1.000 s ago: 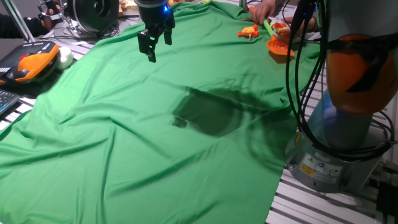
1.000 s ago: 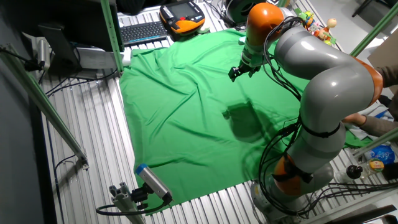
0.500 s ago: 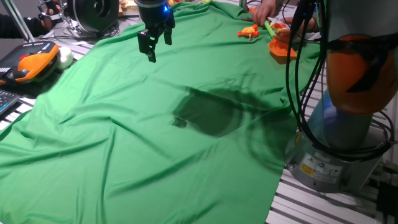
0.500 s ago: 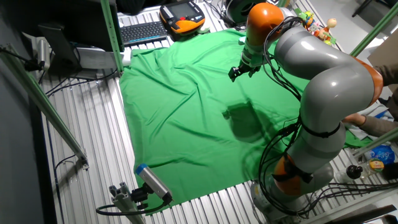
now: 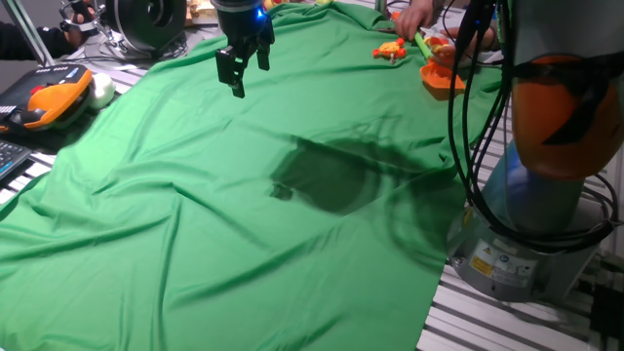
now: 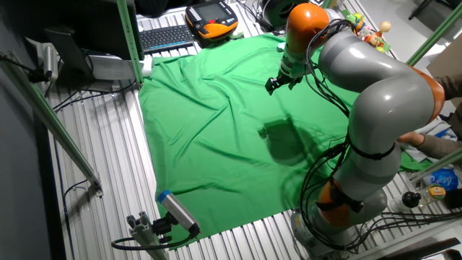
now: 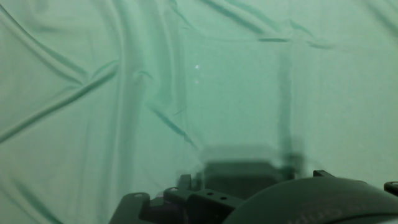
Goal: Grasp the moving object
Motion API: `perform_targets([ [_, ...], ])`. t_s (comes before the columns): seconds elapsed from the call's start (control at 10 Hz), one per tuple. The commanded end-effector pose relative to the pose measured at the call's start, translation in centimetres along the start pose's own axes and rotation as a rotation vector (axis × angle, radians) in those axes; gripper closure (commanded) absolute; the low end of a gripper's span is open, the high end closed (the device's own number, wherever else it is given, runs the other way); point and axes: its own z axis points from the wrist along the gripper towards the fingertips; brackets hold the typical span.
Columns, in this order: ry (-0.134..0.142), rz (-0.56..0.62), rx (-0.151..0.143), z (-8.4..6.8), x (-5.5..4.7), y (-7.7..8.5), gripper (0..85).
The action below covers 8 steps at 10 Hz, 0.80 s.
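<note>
Above the cloth (image 5: 195, 224), pincer (image 5: 243, 68) hangs open and empty, unmoved this last second; I see no target beneath it, so I wait.

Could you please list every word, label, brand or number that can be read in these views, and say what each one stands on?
No text can be read in any view.
Yellow warning label on the robot base: print too small to read.
Keyboard keys: too small to read.
Teach pendant: no readable marking.
Green cloth in the hand view: bears no text.
</note>
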Motion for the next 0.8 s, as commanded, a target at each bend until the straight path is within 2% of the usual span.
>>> perform_targets([
  [0.0,0.244,-0.245,0.097,-0.02,0.00,-0.02,85.0],
  [0.7,0.236,-0.247,0.097,-0.02,0.06,-0.02,85.0],
])
